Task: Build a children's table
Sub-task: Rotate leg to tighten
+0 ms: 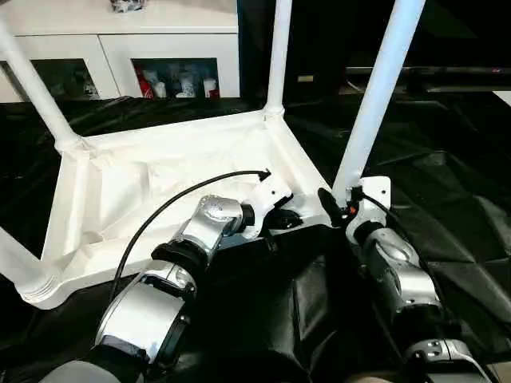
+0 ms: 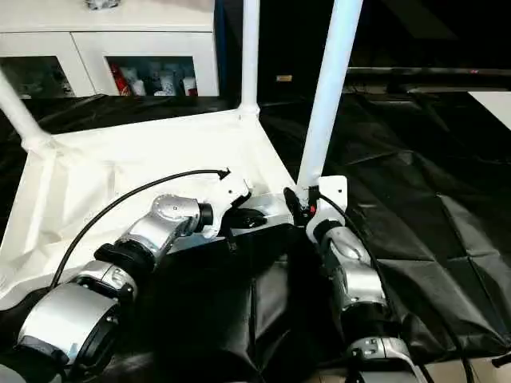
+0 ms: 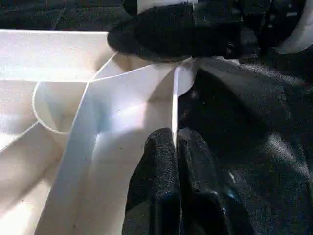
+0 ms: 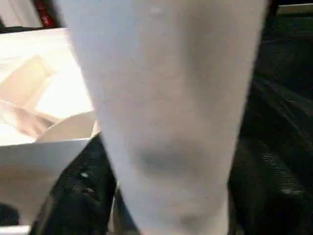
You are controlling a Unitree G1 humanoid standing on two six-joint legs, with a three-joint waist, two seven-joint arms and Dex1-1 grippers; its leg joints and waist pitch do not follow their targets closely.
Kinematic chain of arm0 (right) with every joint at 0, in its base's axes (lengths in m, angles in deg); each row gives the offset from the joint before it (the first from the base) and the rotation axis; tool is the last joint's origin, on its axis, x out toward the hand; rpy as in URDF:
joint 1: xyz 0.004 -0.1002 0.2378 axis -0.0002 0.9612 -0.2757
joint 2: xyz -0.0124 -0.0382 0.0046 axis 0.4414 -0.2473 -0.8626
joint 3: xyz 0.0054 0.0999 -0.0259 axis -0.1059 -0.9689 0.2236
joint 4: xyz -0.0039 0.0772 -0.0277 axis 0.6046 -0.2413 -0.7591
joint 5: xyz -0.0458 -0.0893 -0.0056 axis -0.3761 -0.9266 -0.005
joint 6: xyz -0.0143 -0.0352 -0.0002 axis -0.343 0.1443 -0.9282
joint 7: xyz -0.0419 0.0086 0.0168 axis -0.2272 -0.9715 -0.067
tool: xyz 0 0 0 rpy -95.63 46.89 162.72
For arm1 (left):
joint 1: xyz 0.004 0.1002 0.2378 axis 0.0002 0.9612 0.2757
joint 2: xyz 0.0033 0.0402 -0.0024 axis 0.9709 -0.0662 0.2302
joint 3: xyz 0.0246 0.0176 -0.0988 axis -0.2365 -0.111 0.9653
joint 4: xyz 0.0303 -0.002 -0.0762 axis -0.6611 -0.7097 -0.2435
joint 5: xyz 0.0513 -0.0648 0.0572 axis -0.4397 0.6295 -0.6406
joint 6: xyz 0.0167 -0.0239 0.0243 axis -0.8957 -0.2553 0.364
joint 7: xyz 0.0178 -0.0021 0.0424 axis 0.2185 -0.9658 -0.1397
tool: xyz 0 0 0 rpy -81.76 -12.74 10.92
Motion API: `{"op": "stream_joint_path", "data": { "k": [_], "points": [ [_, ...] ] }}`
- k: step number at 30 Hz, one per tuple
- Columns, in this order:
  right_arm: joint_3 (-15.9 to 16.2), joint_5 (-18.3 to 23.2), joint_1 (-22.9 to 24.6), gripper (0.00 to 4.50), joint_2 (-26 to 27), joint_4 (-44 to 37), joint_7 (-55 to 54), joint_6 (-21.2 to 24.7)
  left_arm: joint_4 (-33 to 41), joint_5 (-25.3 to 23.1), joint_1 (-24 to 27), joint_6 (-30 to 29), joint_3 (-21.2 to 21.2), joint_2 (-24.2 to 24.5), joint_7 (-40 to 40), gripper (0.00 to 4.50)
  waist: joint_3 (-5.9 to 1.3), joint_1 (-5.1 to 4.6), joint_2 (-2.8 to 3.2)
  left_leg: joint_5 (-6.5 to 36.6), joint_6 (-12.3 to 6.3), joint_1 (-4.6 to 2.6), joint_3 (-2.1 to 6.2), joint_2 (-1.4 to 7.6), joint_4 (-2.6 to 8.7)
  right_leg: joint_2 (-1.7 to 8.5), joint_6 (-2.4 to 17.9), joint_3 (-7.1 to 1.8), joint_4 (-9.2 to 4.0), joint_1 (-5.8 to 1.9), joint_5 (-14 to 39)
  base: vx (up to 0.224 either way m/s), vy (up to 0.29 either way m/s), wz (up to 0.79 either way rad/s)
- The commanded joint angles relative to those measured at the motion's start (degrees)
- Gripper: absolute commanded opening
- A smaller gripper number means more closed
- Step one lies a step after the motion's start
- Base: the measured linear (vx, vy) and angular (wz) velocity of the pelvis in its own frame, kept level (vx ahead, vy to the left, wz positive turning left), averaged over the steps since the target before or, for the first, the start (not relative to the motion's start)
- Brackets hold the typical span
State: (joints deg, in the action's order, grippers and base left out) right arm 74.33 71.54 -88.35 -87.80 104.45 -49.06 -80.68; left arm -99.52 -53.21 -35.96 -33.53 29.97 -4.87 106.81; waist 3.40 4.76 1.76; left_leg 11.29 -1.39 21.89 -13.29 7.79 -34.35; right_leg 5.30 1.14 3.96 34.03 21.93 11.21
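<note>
1. upturned tabletop (image 1: 160,183) mid-frame on black cloth; three legs already up.
2. left gripper (image 3: 174,147) pinches its rim.
3. right gripper (image 1: 342,203) clasps the fourth leg (image 1: 375,96); next, seat it squarely in the near-right socket.

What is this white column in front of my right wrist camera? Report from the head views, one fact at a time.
Observer: It is a table leg, leaning a little at the near right corner of the upturned tabletop. The right gripper is at its foot.
Operator: Give me the left gripper.
Observer: The left gripper is shut on the tabletop's thin rim, close beside that same corner.
Operator: Count the other legs.
Observer: Three stand at the other corners: the far left leg, the far right leg and the near left leg.
</note>
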Motion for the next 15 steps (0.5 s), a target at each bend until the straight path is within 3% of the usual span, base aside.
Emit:
{"op": "stream_joint_path", "data": {
  "k": [1, 2, 3, 4, 5, 6, 7, 8, 10, 11, 14, 15],
  "points": [
    [3.5, -0.21, 1.42, 3.57, 1.24, 1.24, 4.5, 1.11, 0.58, 0.94, -0.97, 2.7, 0.31, -1.01, -0.22, 0.0, -3.51, -0.29, -0.95, 14.48, -0.97, -1.73, 3.74, 6.35, 4.87, 6.17, 12.8, -3.56, -4.67, -1.49, 12.21, 0.0, 0.0, 0.0],
    [3.78, -0.18, 1.46, 3.57, 0.65, 0.68, 5.16, 0.79, 0.44, 0.97, -0.91, 2.92, 0.26, -0.91, -0.21, 0.0, -3.52, -0.33, -1.28, 14.14, -1.16, -1.68, 3.65, 6.34, 4.84, 6.12, 12.71, -3.54, -4.71, -1.53, 12.42, 0.0, 0.0, 0.0],
    [3.82, 0.56, 1.64, 3.65, -0.03, -0.29, 6.88, 1.14, 0.39, 0.96, -0.82, 3.28, 0.16, -0.74, 0.0, 0.0, -3.46, -0.22, -1.08, 13.9, -1.46, -1.7, 3.71, 6.38, 4.84, 6.09, 12.65, -3.51, -4.71, -1.49, 13.04, 0.0, 0.0, 0.0],
    [3.78, 1.69, 2.07, 3.65, -0.98, -1.69, 9.37, 1.84, 0.41, 0.96, -0.71, 3.6, 0.09, -0.59, 0.18, 0.0, -3.44, -0.28, -1.47, 13.8, -1.7, -1.63, 3.68, 6.41, 4.85, 6.04, 12.53, -3.48, -4.73, -1.53, 13.33, 0.0, 0.0, 0.0],
    [4.23, 4.42, 4.11, 3.65, -4.63, -6.51, 16.83, 3.64, 0.57, 0.9, -0.41, 3.69, 0.13, -0.11, 0.54, 0.0, -3.53, -0.02, -1.21, 13.29, -2.08, -1.78, 3.68, 6.53, 4.77, 6.08, 12.5, -3.51, -4.65, -1.56, 13.12, 0.0, 0.0, 0.0],
    [4.23, 4.42, 4.11, 3.65, -4.63, -6.51, 16.83, 3.64, 0.57, 0.9, -0.41, 3.69, 0.13, -0.11, 0.54, 0.0, -3.42, 0.17, -1.3, 13.03, -2.64, -1.84, 3.6, 6.5, 4.77, 5.89, 12.19, -3.47, -4.78, -1.75, 12.64, 0.0, 0.0, 0.0],
    [4.62, 6.48, 6.71, 3.65, -9.35, -10.68, 23.86, 4.94, 0.8, 0.86, -0.06, 3.77, 0.25, 0.26, 0.89, 0.0, -3.51, 0.39, -1.81, 12.44, -3.55, -1.77, 3.42, 6.62, 4.68, 5.78, 12.55, -3.48, -4.44, -1.7, 10.84, 0.0, 0.0, 0.0],
    [4.5, 7.52, 8.33, 3.65, -12.41, -12.53, 27.8, 5.73, 0.82, 0.84, 0.16, 4.09, 0.35, 0.39, 1.17, 0.0, -3.51, 0.58, -1.75, 11.57, -4.21, -1.36, 3.56, 6.61, 4.61, 5.88, 12.45, -3.38, -4.22, -2.17, 10.13, 0.0, 0.0, 0.0],
    [4.28, 8.49, 9.93, 3.65, -15.44, -14.23, 31.64, 6.51, 0.79, 0.83, 0.36, 4.46, 0.47, 0.5, 1.46, 0.0, -3.44, 0.82, -1.75, 10.62, -5.69, -1.0, 3.65, 6.81, 4.51, 5.89, 12.19, -3.23, -4.01, -2.29, 9.15, 0.0, 0.0, 0.0],
    [3.43, 9.11, 11.5, 3.65, -18.54, -14.98, 35.42, 6.74, 0.7, 1.06, 0.56, 4.64, 0.77, 0.57, 1.15, 0.0, -3.55, 0.8, -1.52, 10.83, -5.85, -0.95, 3.62, 6.63, 4.36, 6.04, 12.36, -3.11, -4.16, -2.03, 10.42, 0.0, 0.0, 0.0],
    [0.47, 11.08, 13.06, 3.65, -22.73, -15.59, 39.56, 8.32, 1.07, 1.14, 1.43, 4.99, 0.38, 1.1, 2.26, 0.0, -3.47, 0.71, -2.19, 10.61, -6.51, -0.79, 3.55, 6.33, 4.01, 6.07, 12.22, -2.97, -4.78, -2.17, 13.76, 0.0, 0.0, 0.0],
    [-0.33, 11.79, 13.37, 3.65, -23.61, -16.08, 40.36, 8.95, 1.29, 1.05, 1.78, 5.17, 0.12, 1.32, 2.66, 0.0, -3.44, 0.79, -2.14, 10.17, -6.57, -0.8, 3.62, 6.4, 4.02, 5.95, 12.28, -2.93, -4.71, -2.06, 14.2, 0.0, 0.0, 0.0]
  ]
}}
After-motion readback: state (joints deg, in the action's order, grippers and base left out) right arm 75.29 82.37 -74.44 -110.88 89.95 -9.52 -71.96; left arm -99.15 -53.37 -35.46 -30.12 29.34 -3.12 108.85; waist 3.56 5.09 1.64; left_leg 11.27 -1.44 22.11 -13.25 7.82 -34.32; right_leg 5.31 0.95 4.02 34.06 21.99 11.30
